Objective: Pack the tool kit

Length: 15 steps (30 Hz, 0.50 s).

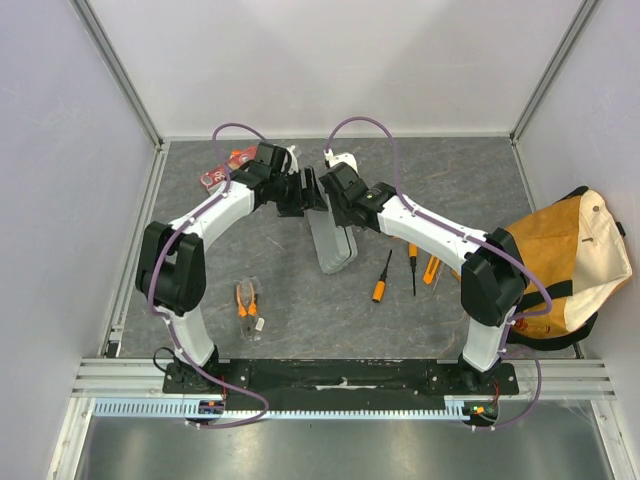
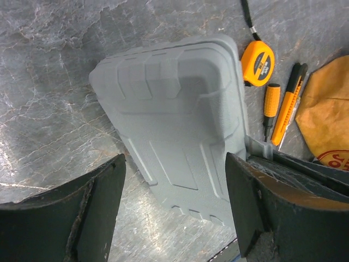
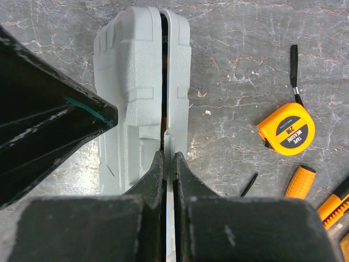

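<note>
The grey tool case [image 1: 335, 245] stands on edge at the table's middle, its two halves slightly apart [image 3: 136, 82]. My right gripper [image 3: 169, 159] is shut on the thin rim of one half; it also shows in the top view [image 1: 337, 203]. My left gripper [image 2: 174, 202] is open, and the case's outer shell [image 2: 174, 125] lies beyond its fingers without touching them; it sits just left of the case in the top view [image 1: 300, 195]. Orange-and-black tools lie loose: pliers [image 1: 247, 298], a screwdriver [image 1: 381, 279], a thin screwdriver [image 1: 412, 266], a utility knife [image 1: 431, 269] and a tape measure [image 3: 287, 130].
A tan canvas bag with black straps [image 1: 565, 265] lies at the right edge. Red-orange packets [image 1: 222, 172] lie at the back left. The left arm's dark body [image 3: 49, 125] crowds the case's left side. Walls enclose the table on three sides.
</note>
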Each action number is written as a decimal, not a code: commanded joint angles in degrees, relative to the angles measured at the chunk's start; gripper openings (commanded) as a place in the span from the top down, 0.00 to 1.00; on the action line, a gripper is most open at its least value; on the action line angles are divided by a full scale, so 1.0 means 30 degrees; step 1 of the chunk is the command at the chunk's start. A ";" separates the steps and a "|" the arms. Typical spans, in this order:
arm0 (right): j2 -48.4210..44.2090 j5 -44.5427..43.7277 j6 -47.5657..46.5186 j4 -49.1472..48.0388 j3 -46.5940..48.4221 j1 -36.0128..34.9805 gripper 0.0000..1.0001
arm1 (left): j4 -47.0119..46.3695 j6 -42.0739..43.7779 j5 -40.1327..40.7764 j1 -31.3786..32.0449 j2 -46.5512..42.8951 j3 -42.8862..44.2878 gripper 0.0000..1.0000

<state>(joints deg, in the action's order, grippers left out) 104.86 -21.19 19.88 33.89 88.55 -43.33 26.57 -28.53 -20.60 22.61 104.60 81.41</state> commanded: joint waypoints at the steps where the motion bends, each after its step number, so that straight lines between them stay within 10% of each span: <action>1: -0.1114 -0.0935 -0.0035 -0.0427 0.0922 -0.0029 1.00 | -0.1559 -0.0625 -0.0076 0.0109 -0.1495 0.0052 0.21; 15: -0.1643 -0.1169 -0.0356 -0.0427 0.1244 -0.0029 1.00 | -0.1386 -0.1065 -0.0926 0.0109 -0.0442 0.0403 0.20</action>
<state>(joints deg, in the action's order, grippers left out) 103.79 -22.55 19.62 34.61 88.86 -43.33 23.05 -30.37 -21.65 22.63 102.43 81.34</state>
